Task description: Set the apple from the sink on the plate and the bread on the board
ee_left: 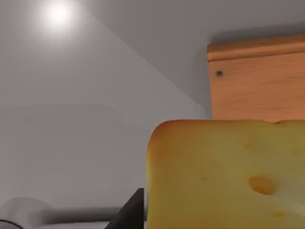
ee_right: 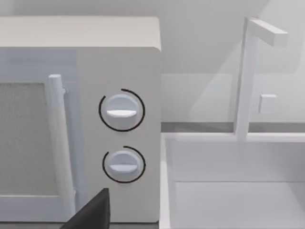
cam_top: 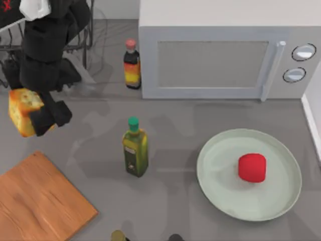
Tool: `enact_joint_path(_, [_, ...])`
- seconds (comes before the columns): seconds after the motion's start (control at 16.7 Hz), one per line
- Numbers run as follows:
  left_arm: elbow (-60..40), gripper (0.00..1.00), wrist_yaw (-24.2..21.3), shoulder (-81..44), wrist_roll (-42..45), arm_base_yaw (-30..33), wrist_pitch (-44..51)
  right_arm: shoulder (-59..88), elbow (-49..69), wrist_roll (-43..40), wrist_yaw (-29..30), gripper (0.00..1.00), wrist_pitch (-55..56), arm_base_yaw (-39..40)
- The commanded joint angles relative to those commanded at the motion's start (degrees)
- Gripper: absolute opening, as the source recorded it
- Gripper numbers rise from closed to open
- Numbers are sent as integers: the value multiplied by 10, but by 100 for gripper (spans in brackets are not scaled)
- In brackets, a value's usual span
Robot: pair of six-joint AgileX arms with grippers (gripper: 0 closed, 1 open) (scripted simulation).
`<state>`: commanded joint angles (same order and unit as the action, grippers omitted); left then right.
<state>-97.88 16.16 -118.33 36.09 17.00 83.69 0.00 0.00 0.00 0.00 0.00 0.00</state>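
The golden-yellow bread [cam_top: 22,109] hangs above the table's left side with my left gripper [cam_top: 39,116] shut on it. It is just beyond the far corner of the wooden board [cam_top: 42,203]. In the left wrist view the bread [ee_left: 224,176] is close up, with the board [ee_left: 257,83] behind it. On the right, the red apple [cam_top: 252,167] rests inside the pale green plate [cam_top: 220,175]. A dark part of my right gripper [ee_right: 90,214] shows in front of the microwave [ee_right: 114,119] and the white sink [ee_right: 238,191].
An olive oil bottle [cam_top: 135,148] stands mid-table between board and plate. A sauce bottle [cam_top: 132,64] stands by the microwave [cam_top: 225,60] at the back. A wire rack [cam_top: 75,35] is at the back left. The sink's edge [cam_top: 312,120] runs along the right.
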Motion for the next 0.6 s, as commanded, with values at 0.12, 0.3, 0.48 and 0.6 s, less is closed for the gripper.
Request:
enact_joint_path(0.12, [26, 0, -13, 17, -97, -8, -10, 0, 0, 0, 0, 100, 0, 0])
enact_joint_path(0.3, [79, 0, -35, 52, -270, -23, -30, 0, 0, 0, 0, 100, 0, 0])
enact_joint_path(0.48, [146, 0, -61, 95, -469, -40, -55, 0, 0, 0, 0, 100, 0, 0])
enact_joint_path(0.6, [197, 0, -79, 127, -610, -52, -73, 0, 0, 0, 0, 100, 0, 0])
